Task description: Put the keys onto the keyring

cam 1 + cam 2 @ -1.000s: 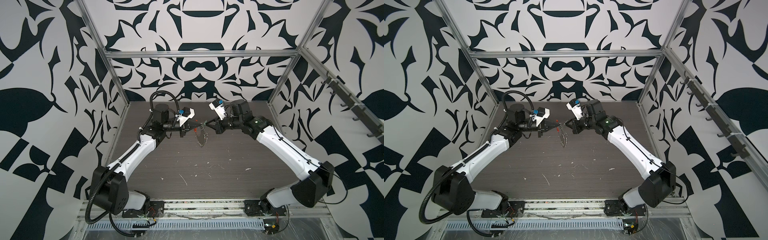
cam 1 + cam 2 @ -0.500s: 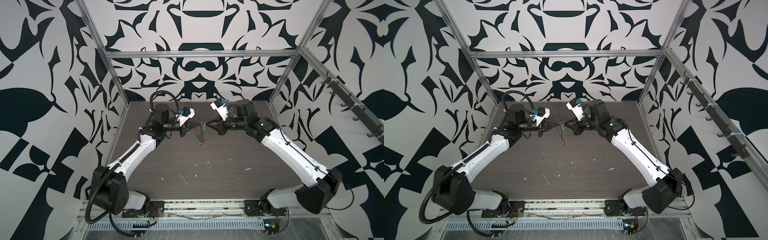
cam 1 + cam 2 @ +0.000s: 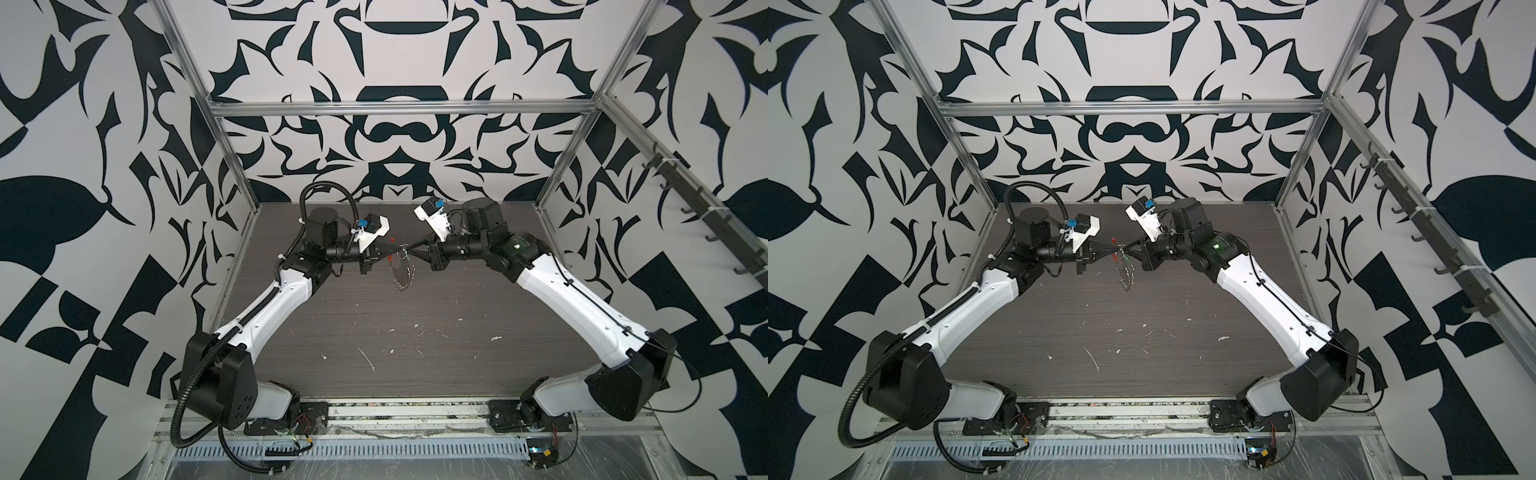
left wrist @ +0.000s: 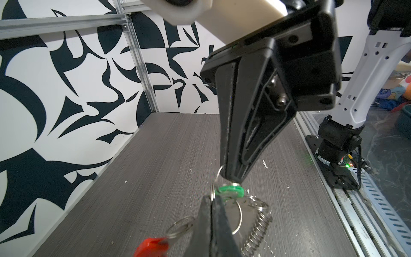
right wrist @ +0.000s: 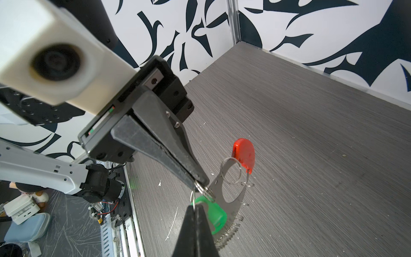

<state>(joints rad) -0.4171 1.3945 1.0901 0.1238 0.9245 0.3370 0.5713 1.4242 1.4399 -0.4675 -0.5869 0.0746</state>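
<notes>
A big cage with black and white walls (image 3: 395, 54) and shiny metal bars (image 3: 395, 108) goes all around. A rail of dark hooks (image 3: 702, 208) runs along the wall on the right. The grey table (image 3: 415, 328) has little white marks (image 3: 368, 360) on it. 2 long white and black arms reach in from the near edge, the left arm (image 3: 270, 316) and the right arm (image 3: 582, 307). Their tips meet in the air over the far part of the table.

The left gripper (image 5: 200, 180) is pinched tight on small silver rings of the keyring (image 5: 219, 179). The keyring hangs down from there. It is a bunch of silver metal with a flat piece, a springy edge and a red tag (image 5: 243, 153) on 1 ring.

The right gripper (image 4: 232, 175) is pinched tight too, on a thin silver ring right by the keys (image 5: 216, 214), which is 1 small green tag. The green tag sits between the 2 gripper tips, just beside the flat silver piece. I cannot tell if its ring is threaded onto the keyring.

In the right wrist view the right gripper's own black fingers (image 5: 195, 233) cover part of the green tag. In the left wrist view the left gripper's fingers (image 4: 211, 229) cover part of the keyring. In both top views the rings look very small.
</notes>
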